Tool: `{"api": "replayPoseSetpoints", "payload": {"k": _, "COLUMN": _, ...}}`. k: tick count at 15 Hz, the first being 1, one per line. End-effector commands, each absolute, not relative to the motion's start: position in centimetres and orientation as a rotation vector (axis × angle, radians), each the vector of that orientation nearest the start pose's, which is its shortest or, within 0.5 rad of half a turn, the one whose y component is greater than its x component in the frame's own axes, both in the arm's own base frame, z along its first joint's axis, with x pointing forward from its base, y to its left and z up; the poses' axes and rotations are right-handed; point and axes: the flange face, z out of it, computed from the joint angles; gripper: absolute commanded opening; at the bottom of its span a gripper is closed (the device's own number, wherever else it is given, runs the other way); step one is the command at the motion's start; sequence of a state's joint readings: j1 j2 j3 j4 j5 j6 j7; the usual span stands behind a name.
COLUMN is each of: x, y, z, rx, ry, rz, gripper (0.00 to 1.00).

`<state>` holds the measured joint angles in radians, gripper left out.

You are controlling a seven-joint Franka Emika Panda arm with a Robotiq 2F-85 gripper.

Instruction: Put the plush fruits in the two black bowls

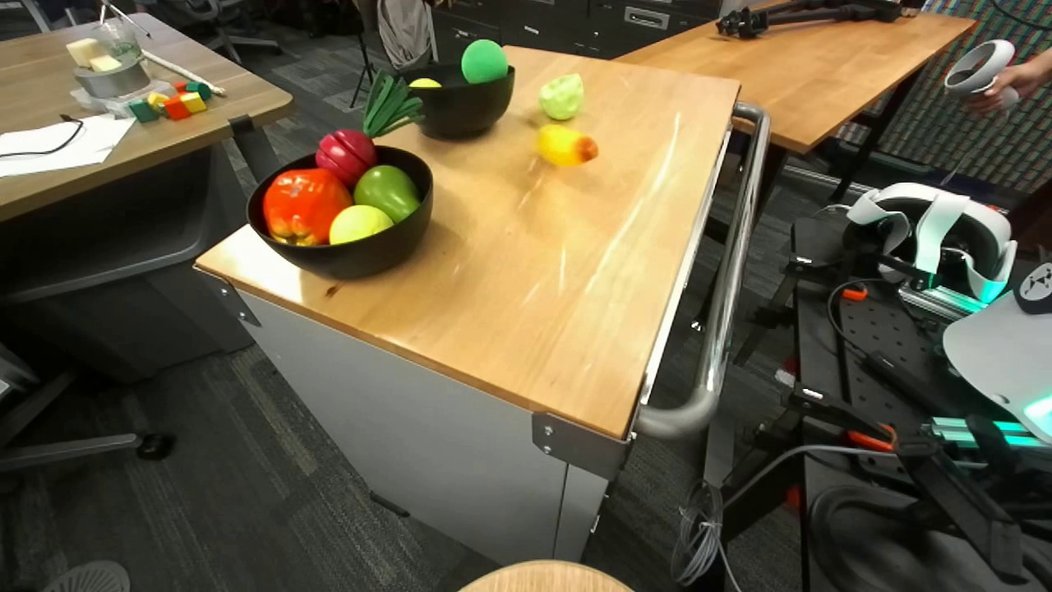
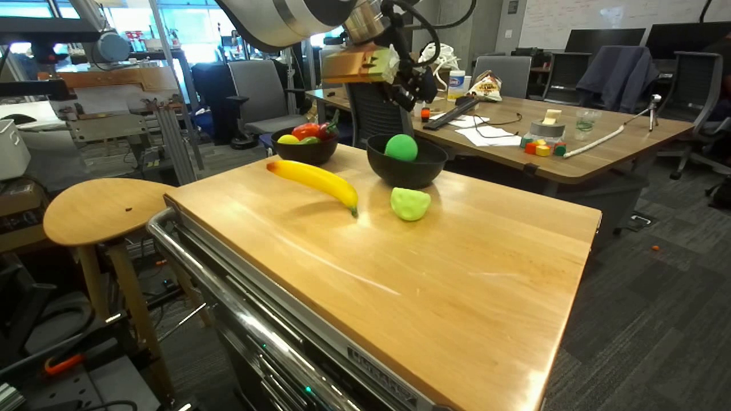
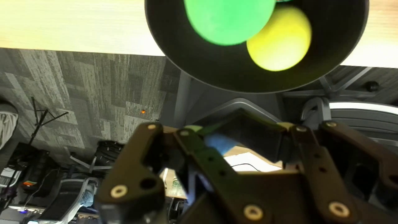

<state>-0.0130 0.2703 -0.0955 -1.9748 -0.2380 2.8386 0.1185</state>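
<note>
The worktop (image 2: 457, 274) is neighboured by a stool (image 2: 103, 211) and desk (image 2: 617, 148); its label (image 2: 381, 375) cannot be read; the tool (image 2: 412, 100) is closed.

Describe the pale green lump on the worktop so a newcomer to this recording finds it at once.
Start from the wooden worktop with the chrome handle. On it, outside the black bowl holding a bright green ball and near the yellow banana, sits the pale green lump. Neither round like the ball nor long like the banana, it is lumpy and pale yellow-green.
</note>
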Motion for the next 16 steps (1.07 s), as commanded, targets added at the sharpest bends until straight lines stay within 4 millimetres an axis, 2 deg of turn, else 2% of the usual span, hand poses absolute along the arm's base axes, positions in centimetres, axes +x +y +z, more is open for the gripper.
{"api": "replayPoseSetpoints", "payload": {"k": 1, "x": 66.5, "y": -5.6, "z": 40.0, "rx": -3.172, "ry": 0.065, "rz": -0.965, "gripper": 0.04}}
{"api": "replayPoseSetpoints", "payload": {"k": 6, "x": 66.5, "y": -5.2, "z": 40.5, "rx": -3.166, "ry": 0.069, "rz": -0.899, "gripper": 0.05}}
{"api": "replayPoseSetpoints", "payload": {"k": 7, "x": 66.0, "y": -4.7, "z": 40.9, "rx": -3.171, "ry": 0.054, "rz": -0.875, "gripper": 0.29}}
{"api": "replayPoseSetpoints", "payload": {"k": 9, "x": 64.8, "y": -3.8, "z": 41.8, "rx": -3.217, "ry": 0.006, "rz": -0.799, "gripper": 0.31}}
{"api": "replayPoseSetpoints", "payload": {"k": 10, "x": 65.8, "y": -4.8, "z": 39.7, "rx": -3.194, "ry": 0.048, "rz": -0.833, "gripper": 0.11}}
{"api": "replayPoseSetpoints", "payload": {"k": 12, "x": 65.5, "y": -4.0, "z": 40.6, "rx": -3.205, "ry": 0.033, "rz": -0.8, "gripper": 0.28}}
{"api": "replayPoseSetpoints", "payload": {"k": 13, "x": 64.9, "y": -3.8, "z": 40.9, "rx": -3.219, "ry": 0.019, "rz": -0.792, "gripper": 0.56}}
{"api": "replayPoseSetpoints", "payload": {"k": 15, "x": 63.0, "y": -3.4, "z": 40.7, "rx": -3.252, "ry": -0.014, "rz": -0.717, "gripper": 0.59}}
{"api": "replayPoseSetpoints", "payload": {"k": 16, "x": 61.6, "y": -3.0, "z": 40.2, "rx": -3.252, "ry": -0.026, "rz": -0.64, "gripper": 0.66}}
